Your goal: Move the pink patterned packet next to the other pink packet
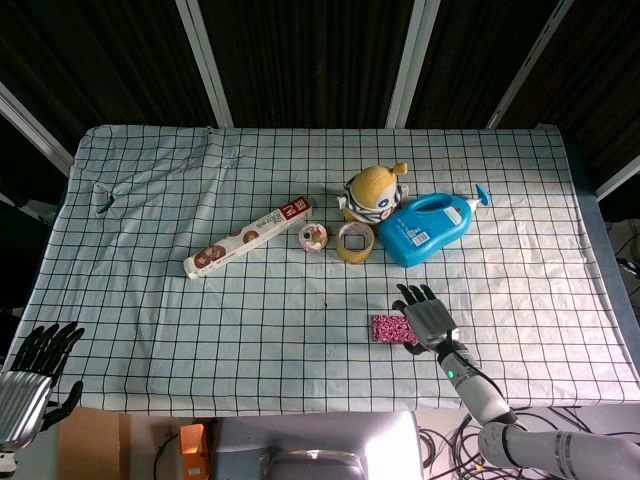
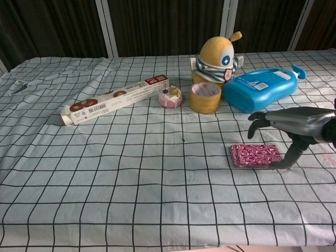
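The pink patterned packet (image 1: 390, 329) (image 2: 255, 155) lies flat on the checked cloth at the front right. My right hand (image 1: 430, 316) (image 2: 296, 124) hovers over its right end with fingers spread and arched above it; the thumb tip comes down at the packet's right edge. The packet is not lifted. The other pink packet (image 1: 313, 237) (image 2: 170, 97), small and round, sits near the table's middle, left of the tape roll (image 1: 354, 242) (image 2: 205, 97). My left hand (image 1: 32, 380) hangs open off the table's front left corner, holding nothing.
A long biscuit box (image 1: 247, 237) (image 2: 113, 100) lies diagonally left of the small pink packet. A yellow plush toy (image 1: 372, 192) (image 2: 215, 56) stands behind the tape roll and a blue detergent bottle (image 1: 430, 228) (image 2: 262, 88) lies to the right of it.
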Motion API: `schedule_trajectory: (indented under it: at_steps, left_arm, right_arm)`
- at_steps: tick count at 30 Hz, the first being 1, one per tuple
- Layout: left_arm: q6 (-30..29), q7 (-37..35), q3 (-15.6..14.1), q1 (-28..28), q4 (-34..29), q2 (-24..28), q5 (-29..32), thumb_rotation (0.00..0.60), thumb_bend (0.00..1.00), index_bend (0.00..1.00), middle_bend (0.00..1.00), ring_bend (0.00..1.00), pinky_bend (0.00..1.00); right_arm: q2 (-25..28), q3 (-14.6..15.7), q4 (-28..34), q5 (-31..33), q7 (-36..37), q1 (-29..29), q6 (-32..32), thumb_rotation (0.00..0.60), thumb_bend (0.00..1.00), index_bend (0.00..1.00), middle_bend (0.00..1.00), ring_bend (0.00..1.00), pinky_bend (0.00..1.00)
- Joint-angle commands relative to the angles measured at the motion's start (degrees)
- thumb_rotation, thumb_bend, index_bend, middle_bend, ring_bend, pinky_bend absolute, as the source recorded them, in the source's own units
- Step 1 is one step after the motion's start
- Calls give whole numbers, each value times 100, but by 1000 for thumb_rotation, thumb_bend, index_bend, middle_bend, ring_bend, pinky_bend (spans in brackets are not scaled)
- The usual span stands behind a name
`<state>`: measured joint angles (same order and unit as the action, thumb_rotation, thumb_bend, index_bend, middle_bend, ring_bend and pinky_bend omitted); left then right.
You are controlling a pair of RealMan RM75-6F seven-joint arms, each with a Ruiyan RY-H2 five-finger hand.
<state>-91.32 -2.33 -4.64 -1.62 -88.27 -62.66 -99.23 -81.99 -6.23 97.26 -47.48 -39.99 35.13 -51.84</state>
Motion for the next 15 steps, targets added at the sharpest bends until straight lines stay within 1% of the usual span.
schedule_trajectory:
  at_steps: [1, 10, 15]
  left_arm:
    - [-4, -5, 7, 0, 5, -2, 9, 600, 450, 0, 48, 0, 0]
    - [8, -31, 8, -31, -2, 17, -26, 600, 451, 0, 48, 0, 0]
    - [19, -60, 13, -39, 2, 30, -6, 600, 450, 0, 48, 0, 0]
  right_arm:
    - [-2, 58, -42, 11, 84, 44, -8, 600, 202, 259, 0, 0, 0]
    - [-63, 215, -109, -33, 271, 146, -66, 600, 202, 280, 0, 0, 0]
    - [-116, 251, -156, -15, 343, 209, -107, 600, 201, 320, 0, 0, 0]
